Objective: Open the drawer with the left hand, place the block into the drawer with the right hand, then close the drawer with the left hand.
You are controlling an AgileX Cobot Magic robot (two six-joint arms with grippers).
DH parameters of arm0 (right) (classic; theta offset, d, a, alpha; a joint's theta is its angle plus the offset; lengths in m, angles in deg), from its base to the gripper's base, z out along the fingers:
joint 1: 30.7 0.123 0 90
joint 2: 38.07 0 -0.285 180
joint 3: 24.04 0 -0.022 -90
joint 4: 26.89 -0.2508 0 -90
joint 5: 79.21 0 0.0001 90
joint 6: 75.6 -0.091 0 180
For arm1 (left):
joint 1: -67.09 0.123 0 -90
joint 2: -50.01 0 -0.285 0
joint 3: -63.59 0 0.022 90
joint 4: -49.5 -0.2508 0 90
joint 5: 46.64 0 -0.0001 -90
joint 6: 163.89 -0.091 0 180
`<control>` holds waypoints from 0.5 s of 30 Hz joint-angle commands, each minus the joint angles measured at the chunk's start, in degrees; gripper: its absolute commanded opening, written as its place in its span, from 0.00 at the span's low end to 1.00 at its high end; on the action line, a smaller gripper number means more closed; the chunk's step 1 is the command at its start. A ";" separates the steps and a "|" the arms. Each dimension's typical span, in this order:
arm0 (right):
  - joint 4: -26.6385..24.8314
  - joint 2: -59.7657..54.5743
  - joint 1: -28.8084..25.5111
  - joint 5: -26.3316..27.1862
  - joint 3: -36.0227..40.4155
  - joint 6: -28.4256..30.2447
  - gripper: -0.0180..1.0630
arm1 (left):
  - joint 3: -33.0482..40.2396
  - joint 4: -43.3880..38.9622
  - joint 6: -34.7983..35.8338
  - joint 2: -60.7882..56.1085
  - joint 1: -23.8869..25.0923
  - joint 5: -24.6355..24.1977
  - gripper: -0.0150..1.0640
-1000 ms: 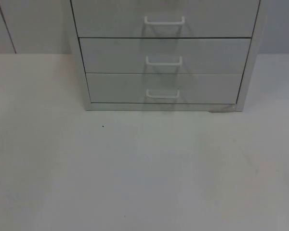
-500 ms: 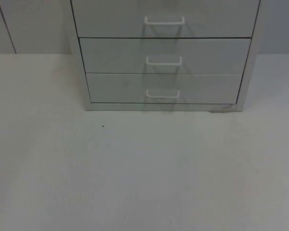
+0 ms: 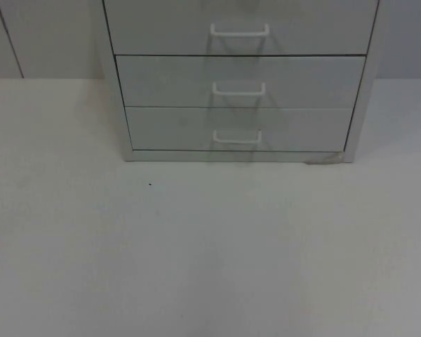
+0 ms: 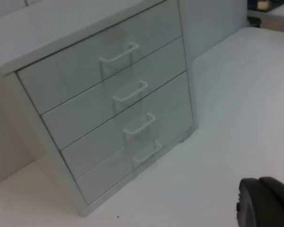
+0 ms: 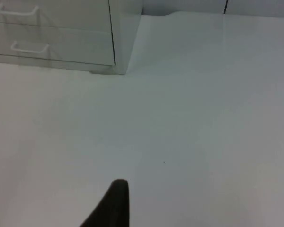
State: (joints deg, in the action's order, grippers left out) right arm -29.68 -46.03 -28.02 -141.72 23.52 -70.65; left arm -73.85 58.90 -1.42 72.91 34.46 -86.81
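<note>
Bench (image 3: 210,267): white top carrying the cabinet; a tiny dark speck (image 3: 150,184) lies just in front of the cabinet's left corner.
Drawer cabinet (image 3: 242,77): pale grey, standing at the far side of the bench against the partition wall; the left wrist view shows four drawers stacked, all shut flush.
Drawers: the top view shows three fronts, the lowest (image 3: 238,128) just above the cabinet's base.
Handles: one white bar loop centred on each front, e.g. the bottom handle (image 3: 236,136) and the one above it (image 3: 238,88).
Handling, as a judgement: the fronts look rigid and smooth, with nowhere to take hold; the handle is the place to grip, hooked or pinched at mid-span and pulled straight out from the cabinet, so the drawer should not rack.
Block: cannot be found near the cabinet.
Left gripper (image 4: 267,203): a dark fingertip well in front of the cabinet; fingers apart or together, cannot tell.
Right gripper (image 5: 114,205): a dark fingertip over bare bench, out from the cabinet's right corner; finger state cannot tell.
</note>
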 commanded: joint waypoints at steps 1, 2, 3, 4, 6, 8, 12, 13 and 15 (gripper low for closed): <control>1.45 0.17 -0.12 0.66 0.06 -1.15 0.99 | 0.32 -2.30 2.94 -1.50 -0.38 -1.56 0.01; 2.26 0.17 -0.12 0.66 0.06 -2.17 0.99 | 0.32 -4.15 4.26 -2.49 -0.38 -2.70 0.01; 2.79 0.17 -0.12 0.76 0.06 -3.44 0.99 | 0.32 -5.59 5.97 -3.42 -0.38 -3.85 0.01; 2.79 0.17 -0.12 0.76 0.06 -3.44 0.99 | 0.32 -5.59 5.97 -3.42 -0.38 -3.85 0.01; 3.58 0.17 -0.12 0.76 0.06 -4.05 0.99 | 0.32 -8.33 8.89 -4.97 -0.38 -5.91 0.01; 3.58 0.17 -0.12 0.76 0.06 -4.05 0.99 | 0.32 -9.41 10.47 -6.75 -0.38 -7.35 0.01; 3.94 0.17 -0.12 0.76 0.06 -2.57 0.99 | 0.32 -9.74 11.39 -9.83 -0.38 -9.30 0.01; 3.94 0.17 -0.12 0.76 0.06 -2.44 0.99 | 0.32 -10.16 12.10 -10.68 -0.38 -10.16 0.01; 3.94 0.17 -0.12 0.76 0.06 -2.44 0.99 | 0.32 -10.96 12.64 -11.72 -0.38 -10.89 0.01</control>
State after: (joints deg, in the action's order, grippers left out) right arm -26.23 -46.03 -28.02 -141.62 23.52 -73.77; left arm -73.85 48.54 10.23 61.64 34.46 -97.14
